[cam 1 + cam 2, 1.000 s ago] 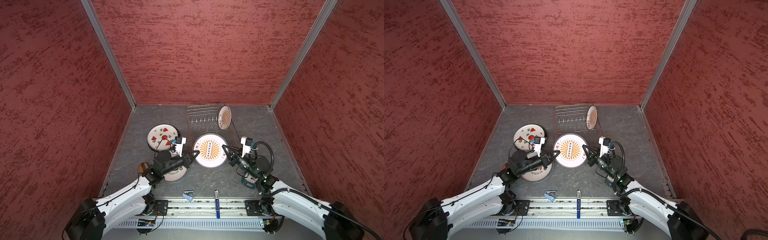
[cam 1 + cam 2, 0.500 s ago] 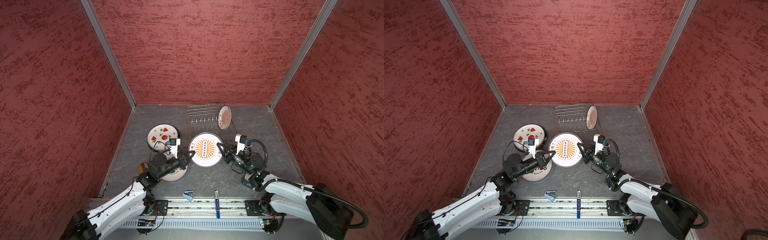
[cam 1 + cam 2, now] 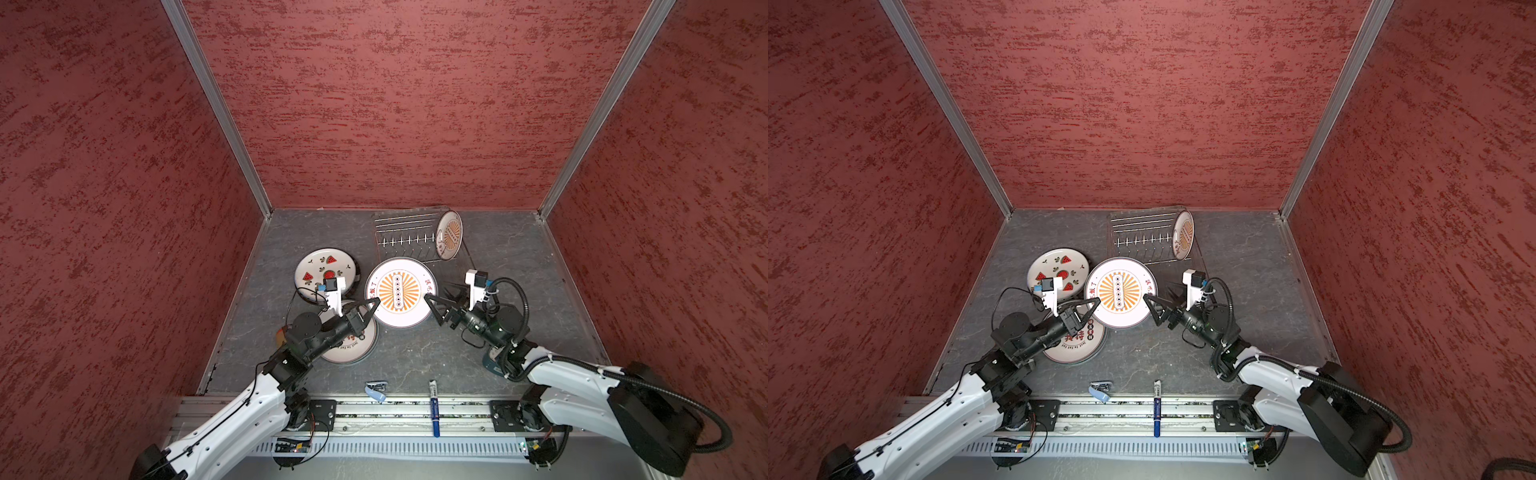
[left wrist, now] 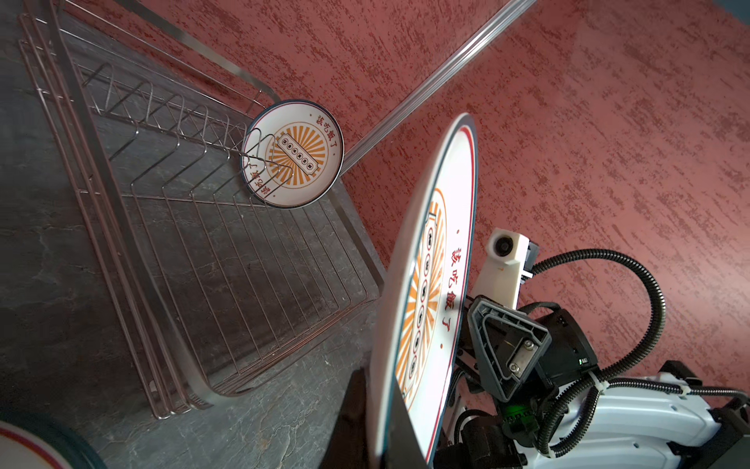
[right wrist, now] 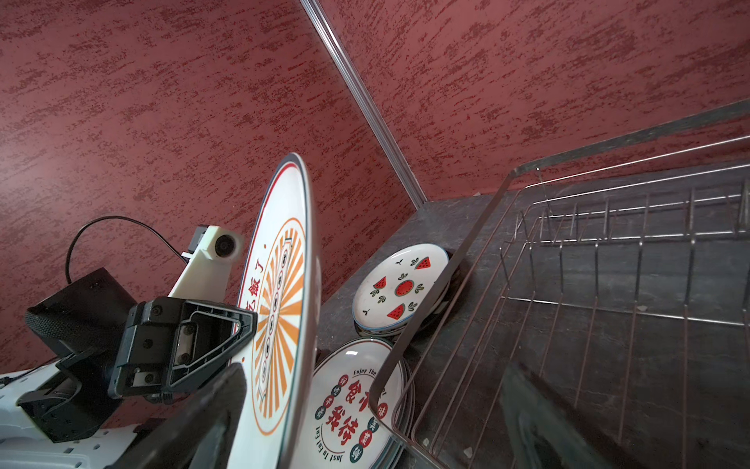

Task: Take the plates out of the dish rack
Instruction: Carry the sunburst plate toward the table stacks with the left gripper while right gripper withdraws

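While my left gripper [image 3: 375, 301] pinched the sunburst plate [image 3: 399, 291], my right gripper [image 3: 436, 292] gaped and the rack [image 3: 405, 226] held another plate [image 3: 451, 235].

Red "該吃飯了" on racked sunburst plate [image 4: 293, 154] and held sunburst plate [image 4: 430, 284]; "Enjoy The" on red-character plate [image 5: 349, 410]

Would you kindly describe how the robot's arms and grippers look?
The left arm and right arm have white shells and black joints. The left gripper and right gripper are black, with hollow triangular fingers. Each wrist carries a white camera mount. A ribbed black hose loops by the right wrist; a thin black cable by the left.
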Motion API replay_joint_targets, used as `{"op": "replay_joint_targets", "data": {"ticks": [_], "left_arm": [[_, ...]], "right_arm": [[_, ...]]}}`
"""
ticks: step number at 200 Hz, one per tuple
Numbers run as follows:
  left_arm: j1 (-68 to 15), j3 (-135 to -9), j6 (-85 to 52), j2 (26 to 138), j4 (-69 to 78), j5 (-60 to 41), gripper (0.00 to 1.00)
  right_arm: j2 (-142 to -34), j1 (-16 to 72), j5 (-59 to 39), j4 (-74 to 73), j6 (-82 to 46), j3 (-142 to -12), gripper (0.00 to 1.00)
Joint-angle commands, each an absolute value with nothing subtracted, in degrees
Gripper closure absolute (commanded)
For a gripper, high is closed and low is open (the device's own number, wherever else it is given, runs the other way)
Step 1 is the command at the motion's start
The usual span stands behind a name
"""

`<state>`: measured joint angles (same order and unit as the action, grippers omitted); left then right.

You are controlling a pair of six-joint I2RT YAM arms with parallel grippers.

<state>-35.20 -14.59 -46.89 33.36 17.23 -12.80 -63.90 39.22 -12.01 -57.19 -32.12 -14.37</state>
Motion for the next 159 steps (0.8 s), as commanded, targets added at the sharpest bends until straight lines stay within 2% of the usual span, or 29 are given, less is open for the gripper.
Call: {"op": "replay_joint_targets", "data": {"ticks": [1, 46, 88, 119, 159], "left_arm": [[-32.61, -13.73, -52.86, 30.61, 17.20, -9.95, 1.00], [-27.23, -12.79, -59.73, 24.13, 11.16, -8.72, 1.00], [-26.98, -17.93, -64.70, 17.84, -11.68, 0.34, 1.00], [-26.98, -24.39, -69.54, 17.96, -29.12, 6.29, 1.00], [-28.27, -25.29, -74.51, 17.49, -34.52, 5.64, 1.00]], "right_arm": [[-63.55, 39.29, -12.15, -59.24, -33.37, -14.36, 0.01], [-67.47, 39.46, -16.43, -61.78, -32.01, -14.76, 0.02], [-68.47, 40.29, -15.73, -59.89, -30.49, -15.73, 0.03], [-69.04, 40.56, -15.93, -57.91, -30.15, -17.02, 0.03], [-69.69, 41.72, -16.34, -59.01, -29.74, -17.60, 0.05]]}}
